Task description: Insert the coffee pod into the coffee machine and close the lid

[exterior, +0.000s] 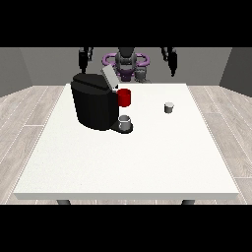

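Observation:
A black coffee machine (93,104) stands on the white table (128,157) at the left, its grey lid (109,78) tilted up and open. A small grey cup (125,121) sits on its drip base. The coffee pod (169,107), small and grey with a white top, stands alone on the table to the right of the machine. The hand at the view's left (84,58) hangs raised above the table's far edge, behind the machine. The hand at the view's right (171,60) is also raised at the far edge, well behind the pod. Both hold nothing, fingers pointing down.
The machine's red pod holder is at its right, just under the lid. The robot's torso (126,63) is at the table's far edge. Wooden floor surrounds the table.

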{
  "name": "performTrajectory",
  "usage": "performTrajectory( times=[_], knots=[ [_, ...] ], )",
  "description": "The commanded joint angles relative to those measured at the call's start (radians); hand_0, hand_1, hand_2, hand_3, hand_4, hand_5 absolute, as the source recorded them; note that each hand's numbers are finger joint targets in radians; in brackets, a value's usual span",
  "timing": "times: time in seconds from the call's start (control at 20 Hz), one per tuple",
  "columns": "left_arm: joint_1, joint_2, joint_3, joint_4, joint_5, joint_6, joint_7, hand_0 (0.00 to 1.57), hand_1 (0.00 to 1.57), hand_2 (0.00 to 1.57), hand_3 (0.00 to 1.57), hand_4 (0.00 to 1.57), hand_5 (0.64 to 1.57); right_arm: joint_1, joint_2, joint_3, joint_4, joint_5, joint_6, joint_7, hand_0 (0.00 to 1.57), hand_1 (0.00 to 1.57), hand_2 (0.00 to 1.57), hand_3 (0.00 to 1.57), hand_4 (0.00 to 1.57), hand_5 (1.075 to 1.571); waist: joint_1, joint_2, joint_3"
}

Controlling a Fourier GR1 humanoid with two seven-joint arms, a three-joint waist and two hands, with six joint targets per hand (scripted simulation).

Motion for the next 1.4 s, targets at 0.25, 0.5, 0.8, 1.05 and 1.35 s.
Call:
performTrajectory(
  times=[0.25,0.5,0.8,1.05,1.35],
  knots=[
    [0.010,0.053,0.113,0.072,0.117,-0.146,-0.232,0.00,0.00,0.00,0.00,0.27,1.571,0.051,-0.051,-0.041,0.052,-0.053,0.090,0.003,0.00,0.00,0.00,0.00,0.13,1.571,-0.041,0.001,-0.0016],
    [-0.020,0.110,0.132,0.089,0.057,-0.143,-0.230,0.00,0.00,0.00,0.00,0.26,1.571,0.050,0.071,-0.056,0.055,-0.005,-0.100,-0.134,0.00,0.00,0.00,0.00,0.18,1.571,-0.057,0.002,-0.0011],
    [-0.126,0.203,0.161,0.150,0.005,-0.168,-0.139,0.00,0.00,0.00,0.00,0.00,1.571,0.012,0.070,-0.060,0.062,-0.016,-0.085,-0.115,0.00,0.00,0.00,0.00,0.16,1.571,-0.085,0.020,-0.0011],
    [-0.262,0.277,0.221,0.296,0.039,-0.224,-0.080,0.00,0.00,0.00,0.00,0.00,1.571,-0.031,0.072,-0.040,0.066,-0.025,-0.070,-0.132,0.00,0.00,0.00,0.00,0.19,1.571,-0.133,0.086,-0.0011],
    [-0.345,0.306,0.229,0.484,-0.059,-0.172,-0.168,0.00,0.00,0.00,0.00,0.00,1.571,-0.087,0.054,-0.001,0.033,-0.010,-0.054,-0.107,0.00,0.00,0.00,0.00,0.28,1.571,-0.190,0.186,-0.0015]
  ],
)
